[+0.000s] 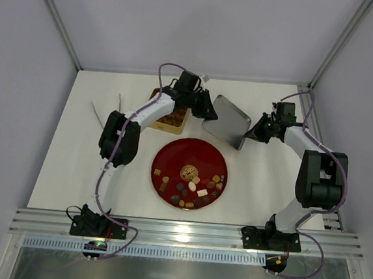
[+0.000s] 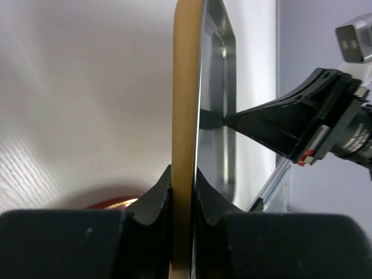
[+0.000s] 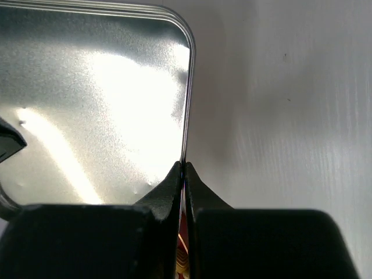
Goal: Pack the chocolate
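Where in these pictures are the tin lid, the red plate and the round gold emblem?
tin lid (image 1: 226, 119), top view, middle of its silver inner face
red plate (image 1: 192, 150), top view, bare far part
round gold emblem (image 1: 187, 173), top view, its centre

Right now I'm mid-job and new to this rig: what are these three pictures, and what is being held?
Two robot arms are bolted at the table's near edge. The wide picture looks down from above and behind them; the other two come from a camera on each wrist. On the white table lie a dark-red plate of small chocolates and a gold tin, partly hidden under the left arm. Both arms hold the tin's lid between them, silver inside showing: the left fingers are shut on one edge, the right fingers on the opposite edge.
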{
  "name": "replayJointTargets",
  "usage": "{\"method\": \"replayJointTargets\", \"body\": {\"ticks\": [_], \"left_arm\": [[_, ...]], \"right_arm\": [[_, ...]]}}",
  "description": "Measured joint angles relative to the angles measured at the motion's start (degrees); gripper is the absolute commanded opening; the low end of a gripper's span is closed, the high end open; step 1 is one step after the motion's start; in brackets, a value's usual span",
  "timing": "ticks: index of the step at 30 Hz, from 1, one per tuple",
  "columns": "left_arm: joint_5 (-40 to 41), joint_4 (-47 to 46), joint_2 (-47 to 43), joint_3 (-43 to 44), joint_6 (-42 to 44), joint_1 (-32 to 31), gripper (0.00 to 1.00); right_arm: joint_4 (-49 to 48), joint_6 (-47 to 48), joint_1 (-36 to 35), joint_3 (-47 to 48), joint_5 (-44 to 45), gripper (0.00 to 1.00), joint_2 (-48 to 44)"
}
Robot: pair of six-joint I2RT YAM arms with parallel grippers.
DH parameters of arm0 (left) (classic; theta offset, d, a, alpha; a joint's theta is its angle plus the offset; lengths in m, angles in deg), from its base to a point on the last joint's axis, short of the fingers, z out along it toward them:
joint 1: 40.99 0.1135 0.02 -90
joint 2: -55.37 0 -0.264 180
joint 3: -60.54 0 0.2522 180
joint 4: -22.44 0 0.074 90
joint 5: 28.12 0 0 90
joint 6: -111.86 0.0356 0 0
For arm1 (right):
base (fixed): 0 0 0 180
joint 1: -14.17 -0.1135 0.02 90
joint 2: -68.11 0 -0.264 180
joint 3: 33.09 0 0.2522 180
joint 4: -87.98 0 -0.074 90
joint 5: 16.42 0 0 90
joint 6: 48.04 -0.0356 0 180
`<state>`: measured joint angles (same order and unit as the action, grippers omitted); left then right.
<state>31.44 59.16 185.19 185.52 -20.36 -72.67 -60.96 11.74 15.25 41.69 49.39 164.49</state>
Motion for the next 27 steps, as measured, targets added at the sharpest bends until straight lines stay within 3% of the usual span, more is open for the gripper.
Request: {"method": "replayJointTargets", "body": {"ticks": [5, 8, 9, 13, 17, 22, 27], "left_arm": [[-0.9, -0.4, -3.4, -2.3, -0.9, 0.1, 0.0], [-1.0, -0.4, -4.9, -3.8, -1.1, 0.5, 0.0], [-1.0, -0.4, -5.3, -4.2, -1.2, 0.6, 0.0], [-1.2, -0.3, -7.3, -5.7, -1.5, 0.6, 0.0], [-1.5, 0.2, -8.7, -6.7, -1.7, 0.4, 0.0], [-2.6, 1.7, -10.8, -8.8, -2.5, 0.4, 0.0], [-4.2, 2.3, -12.7, -12.0, -3.3, 1.3, 0.0]], "right_arm": [[0.8, 0.4, -2.7, -0.7, 2.9, 0.04, -2.3], [1.3, 1.0, -4.1, -0.7, 4.8, 0.07, -3.9], [1.5, 1.2, -4.6, -0.7, 5.6, 0.12, -4.5], [2.3, 2.5, -6.9, -0.7, 7.7, 0.47, -6.5], [3.0, 4.4, -9.6, -0.7, 10.4, 0.66, -9.6], [3.3, 7.7, -14.6, -1.1, 18.8, 0.72, -16.4], [3.0, 13.3, -21.8, -2.2, 28.3, 0.73, -25.9]]}}
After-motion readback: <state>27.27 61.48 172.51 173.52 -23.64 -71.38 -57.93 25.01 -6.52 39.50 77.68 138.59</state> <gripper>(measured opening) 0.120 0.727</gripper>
